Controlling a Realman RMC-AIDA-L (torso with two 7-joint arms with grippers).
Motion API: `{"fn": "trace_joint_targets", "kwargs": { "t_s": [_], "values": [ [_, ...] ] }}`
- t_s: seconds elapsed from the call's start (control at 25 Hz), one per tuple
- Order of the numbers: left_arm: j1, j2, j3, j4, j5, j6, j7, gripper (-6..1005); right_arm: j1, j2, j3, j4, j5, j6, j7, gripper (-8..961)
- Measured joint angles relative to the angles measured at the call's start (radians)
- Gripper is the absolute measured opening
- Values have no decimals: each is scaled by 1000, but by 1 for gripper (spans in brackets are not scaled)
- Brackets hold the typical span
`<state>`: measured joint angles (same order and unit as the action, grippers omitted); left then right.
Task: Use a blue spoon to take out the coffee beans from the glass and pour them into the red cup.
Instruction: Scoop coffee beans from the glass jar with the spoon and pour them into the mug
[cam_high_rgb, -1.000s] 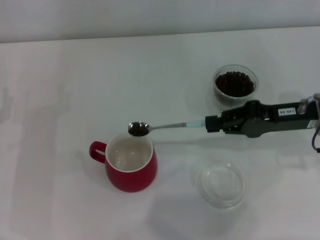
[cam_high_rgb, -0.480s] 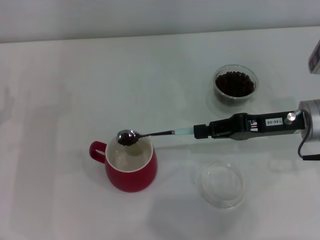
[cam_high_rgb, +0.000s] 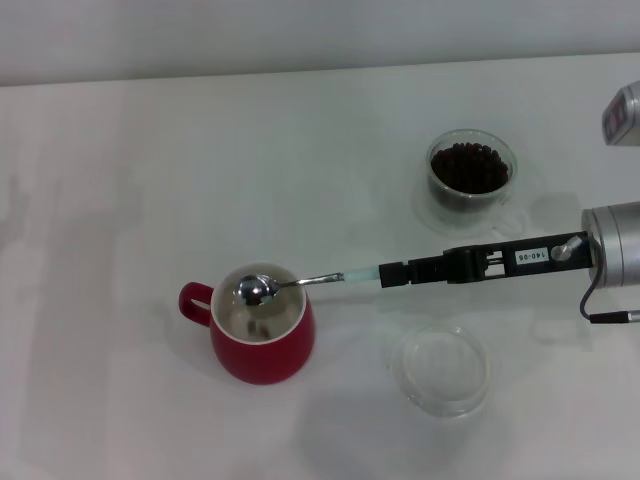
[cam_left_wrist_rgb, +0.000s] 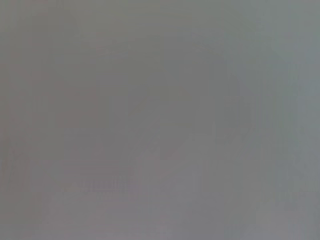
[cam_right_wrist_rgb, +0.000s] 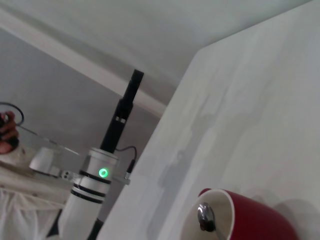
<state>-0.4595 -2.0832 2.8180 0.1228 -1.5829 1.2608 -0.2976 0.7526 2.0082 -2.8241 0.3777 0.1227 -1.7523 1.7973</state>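
Nearest, low and right of centre in the head view, a shallow clear glass dish (cam_high_rgb: 441, 369) sits on the plain white bench (cam_high_rgb: 120, 180). Just left of it, at lower centre, stands the red cup (cam_high_rgb: 262, 338), its loop handle pointing toward the frame's left. Over the cup's mouth hangs the metal bowl of the blue spoon (cam_high_rgb: 300, 283), shiny, with no beans visible on it; whether any lie inside the cup cannot be told. The spoon's pale handle runs right into the right tool (cam_high_rgb: 395, 273), which is clamped on it and reaches in from the right edge at mid height. Farther back, upper right, the glass (cam_high_rgb: 471, 172) holds a heap of coffee beans (cam_high_rgb: 468, 166). Beyond the bench's far edge is a pale wall. The left wrist view shows only flat grey, and the left tool appears only in the right wrist view
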Motion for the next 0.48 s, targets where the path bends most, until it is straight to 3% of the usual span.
{"fn": "trace_joint_targets", "kwargs": {
  "t_s": [0.48],
  "values": [
    [1,0,0,0,2,0,0,788,0,-3,2,7,7,-8,-216,159]
  ]
}}
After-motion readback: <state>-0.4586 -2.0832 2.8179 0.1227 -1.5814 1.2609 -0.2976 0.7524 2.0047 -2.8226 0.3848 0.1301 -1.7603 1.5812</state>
